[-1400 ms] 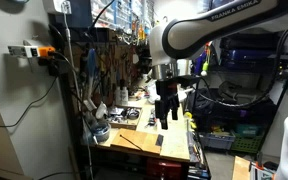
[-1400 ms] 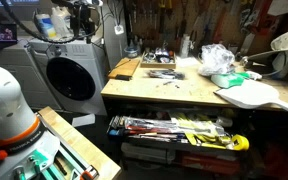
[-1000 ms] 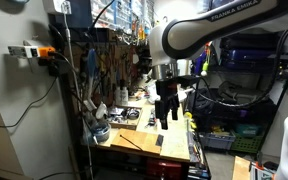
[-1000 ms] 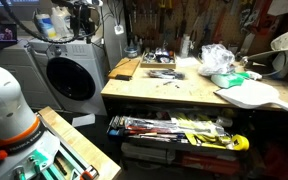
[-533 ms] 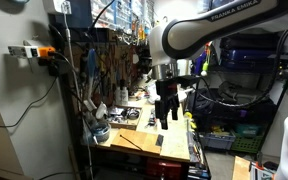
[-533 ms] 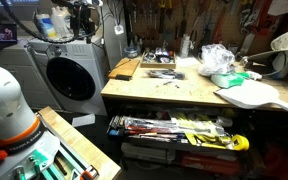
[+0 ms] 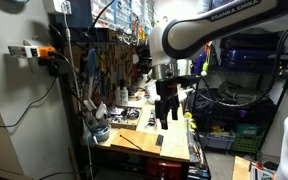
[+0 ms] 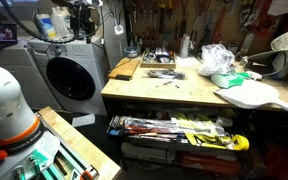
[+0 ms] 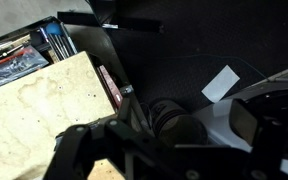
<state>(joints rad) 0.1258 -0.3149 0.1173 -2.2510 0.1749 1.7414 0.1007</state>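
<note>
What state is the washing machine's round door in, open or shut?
Shut. In an exterior view the door lies flush against the washing machine front, no gap showing.

Both exterior views share the table: one camera looks along the table from a short edge, one faces the table at its long edge from farther off. The wrist view looks down closely on a table corner.

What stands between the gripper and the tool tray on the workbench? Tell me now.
A bundle of small tools does. In an exterior view the gripper hangs in open air over the workbench, and the tool tray lies beside it with the bundle seen between.
</note>
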